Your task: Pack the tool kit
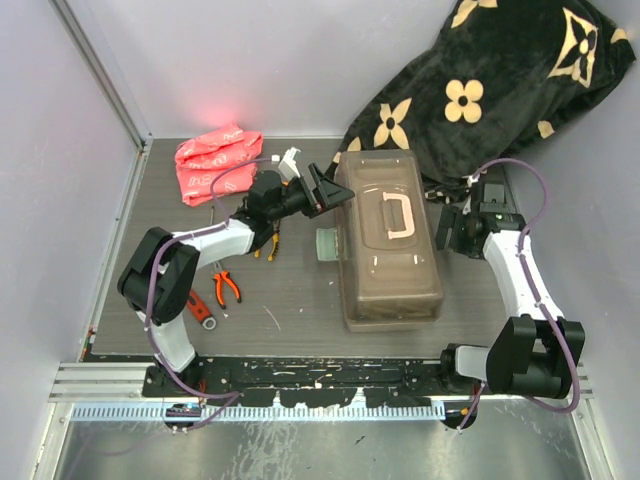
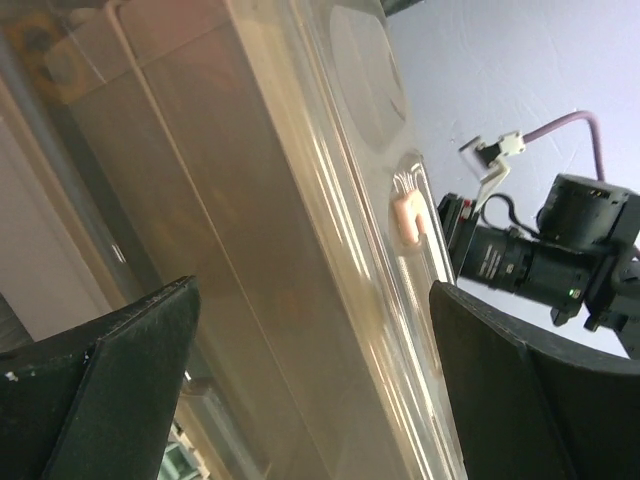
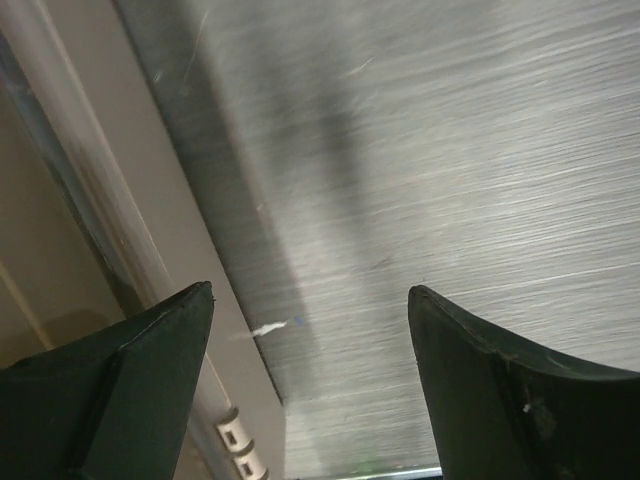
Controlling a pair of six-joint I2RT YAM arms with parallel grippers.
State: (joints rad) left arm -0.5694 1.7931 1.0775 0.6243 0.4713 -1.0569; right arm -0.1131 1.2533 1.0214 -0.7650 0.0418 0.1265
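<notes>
One toolbox [image 1: 390, 262], one orange pliers [image 1: 227, 287], one red wrench [image 1: 199, 307]

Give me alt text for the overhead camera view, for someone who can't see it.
A closed brown toolbox with a beige handle sits between two robot arms, the left gripper at its far left corner and the right gripper beside its right side, both with fingers open. Orange pliers lie on the left; a black flowered blanket is heaped behind.
</notes>
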